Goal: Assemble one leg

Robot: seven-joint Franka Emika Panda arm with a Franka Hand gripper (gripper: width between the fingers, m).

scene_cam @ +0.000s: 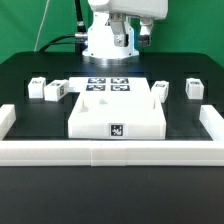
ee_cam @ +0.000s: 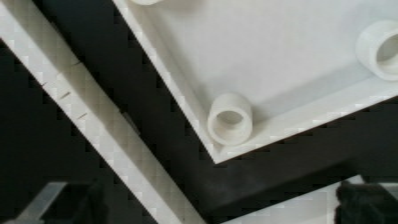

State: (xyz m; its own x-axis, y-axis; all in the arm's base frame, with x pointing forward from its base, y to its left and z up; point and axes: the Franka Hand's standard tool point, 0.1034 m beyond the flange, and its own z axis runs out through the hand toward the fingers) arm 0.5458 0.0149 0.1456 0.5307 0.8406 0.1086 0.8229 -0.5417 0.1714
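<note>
Black surface (scene_cam: 20, 75), green backdrop (scene_cam: 30, 20); my fingers (scene_cam: 131, 39) hang apart, empty, over the tagged tabletop (scene_cam: 118, 105); a leg (scene_cam: 56, 91) lies beside it.

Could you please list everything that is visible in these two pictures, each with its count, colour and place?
tabletop: one, white, front centre of the table; corner sockets show in the wrist view.
legs: four, white, two at the exterior view's left of the tabletop, two at its right.
marker board: one, white with black tags, behind the tabletop.
wall: one, white, along the table's front and sides.
table: one, black.
arm: one, white, behind the marker board.
end effector: one, dark fingers apart, empty, over a tabletop corner.
</note>
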